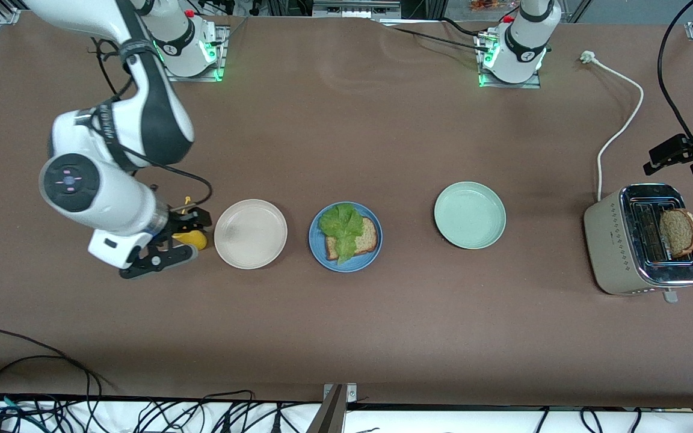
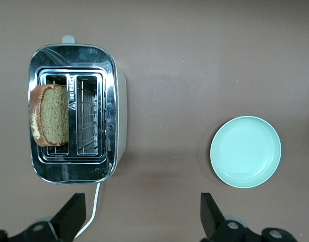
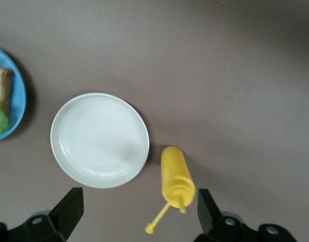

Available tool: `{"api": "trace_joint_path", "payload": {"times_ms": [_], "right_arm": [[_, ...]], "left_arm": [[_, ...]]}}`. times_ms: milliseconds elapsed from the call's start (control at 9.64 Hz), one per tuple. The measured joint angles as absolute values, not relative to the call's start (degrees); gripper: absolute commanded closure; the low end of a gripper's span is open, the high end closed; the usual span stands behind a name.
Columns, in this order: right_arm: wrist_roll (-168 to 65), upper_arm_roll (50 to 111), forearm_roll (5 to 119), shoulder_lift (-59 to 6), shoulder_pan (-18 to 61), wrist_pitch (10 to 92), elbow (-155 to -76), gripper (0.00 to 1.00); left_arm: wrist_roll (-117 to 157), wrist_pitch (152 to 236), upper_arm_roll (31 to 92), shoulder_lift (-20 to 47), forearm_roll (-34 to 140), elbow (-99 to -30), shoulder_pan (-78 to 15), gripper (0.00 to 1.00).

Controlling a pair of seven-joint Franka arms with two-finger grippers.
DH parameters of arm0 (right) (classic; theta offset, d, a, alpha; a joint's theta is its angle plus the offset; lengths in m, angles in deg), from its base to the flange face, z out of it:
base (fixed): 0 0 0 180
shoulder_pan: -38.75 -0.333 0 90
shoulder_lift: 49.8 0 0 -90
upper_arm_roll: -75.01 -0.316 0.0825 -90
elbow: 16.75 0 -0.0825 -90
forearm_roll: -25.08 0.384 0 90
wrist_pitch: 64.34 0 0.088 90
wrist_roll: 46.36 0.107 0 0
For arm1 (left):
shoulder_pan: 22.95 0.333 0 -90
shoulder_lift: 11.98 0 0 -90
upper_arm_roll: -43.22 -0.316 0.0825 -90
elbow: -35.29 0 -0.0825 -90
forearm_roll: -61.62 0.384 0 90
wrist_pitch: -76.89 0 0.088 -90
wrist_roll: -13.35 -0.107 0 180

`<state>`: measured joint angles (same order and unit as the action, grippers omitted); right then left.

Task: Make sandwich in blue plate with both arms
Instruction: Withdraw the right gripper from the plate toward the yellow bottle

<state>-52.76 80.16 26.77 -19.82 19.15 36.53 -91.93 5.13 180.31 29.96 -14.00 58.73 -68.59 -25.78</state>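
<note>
Front view: blue plate between 2 plates; both arms' fingers spread.

The right arm is glossy white with wide black bands at its joints. A round grey cap with small pink markings closes its wrist end. Thin black cables run along its shell and loop down to the black right gripper, whose fingers are flat, black and wedge-shaped, fixed to a body with small silver screws. The left arm shows a white column with a black ring, a round logo and a red button. Both bases glow green. The left gripper is black too.
</note>
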Motion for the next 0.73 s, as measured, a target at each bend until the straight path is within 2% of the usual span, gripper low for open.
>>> {"api": "trace_joint_path", "payload": {"times_ms": [415, 726], "right_arm": [[-82.6, 81.3, 34.2, -21.7, 26.6, 35.2, -92.4, 0.0], [-103.6, 81.2, 44.9, -21.3, 32.4, 35.0, -94.9, 0.0]], "left_arm": [[5.1, 180.3, 29.8, -14.0, 58.7, -68.3, -25.8, 0.0], [5.2, 180.3, 29.6, -14.0, 60.4, -68.2, -24.6, 0.0]]}}
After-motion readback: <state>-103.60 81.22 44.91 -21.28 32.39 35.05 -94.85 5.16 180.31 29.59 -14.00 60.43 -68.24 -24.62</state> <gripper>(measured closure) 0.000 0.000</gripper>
